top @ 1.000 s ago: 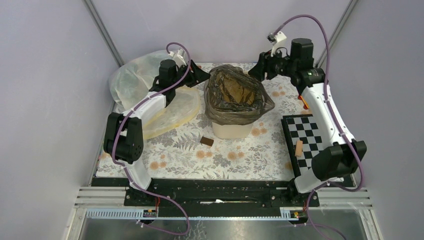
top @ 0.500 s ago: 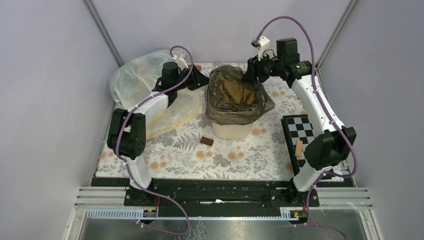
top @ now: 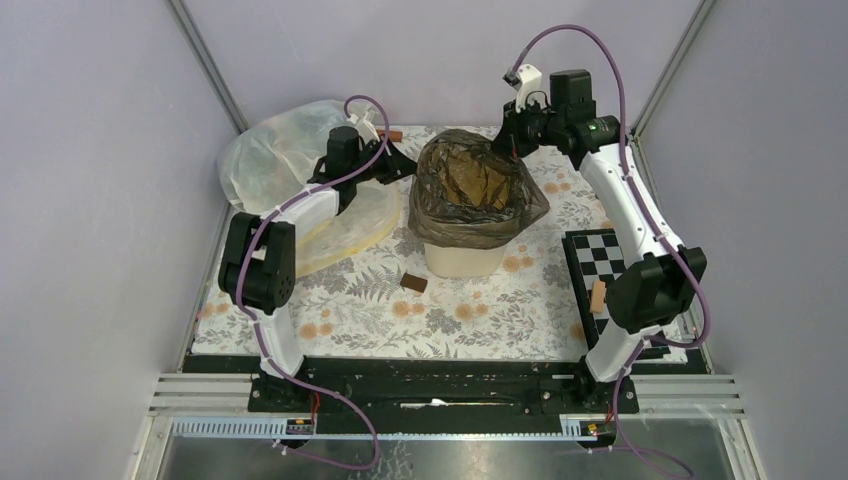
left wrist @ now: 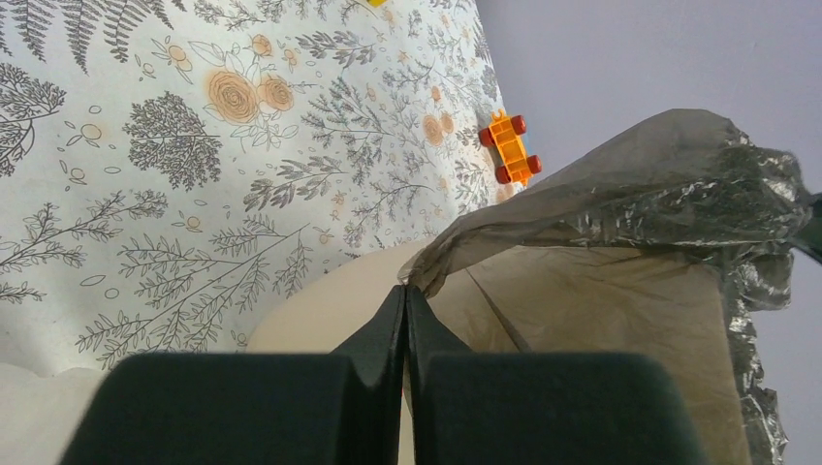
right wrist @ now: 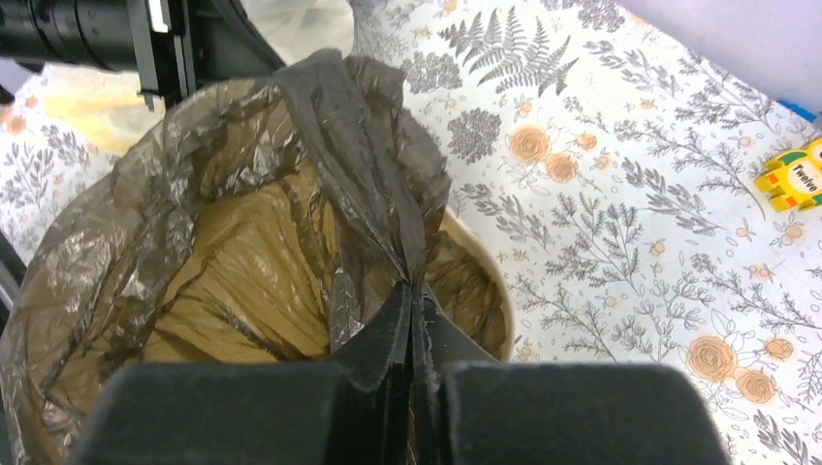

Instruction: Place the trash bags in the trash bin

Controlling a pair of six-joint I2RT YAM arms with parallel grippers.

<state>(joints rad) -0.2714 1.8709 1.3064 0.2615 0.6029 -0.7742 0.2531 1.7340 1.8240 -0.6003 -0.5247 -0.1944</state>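
Both arms pinch a dark olive trash bag [top: 470,185] lining the cream trash bin [top: 462,262].
The left gripper [left wrist: 405,300] is clamped on its left rim and the right gripper [right wrist: 412,295] on its far-right rim; the bag hangs between them, over the bin's mouth.

The yellow block [right wrist: 797,176], lying on the bench [right wrist: 620,208] at the back edge, reads "Twelve".

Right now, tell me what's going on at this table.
Both arms are working the dark trash bag on the cream trash bin. The left gripper is shut on the bag's left edge; the right gripper pinches a stretched strip at its far-right rim. The bag lines the mouth and drapes down the outer walls.
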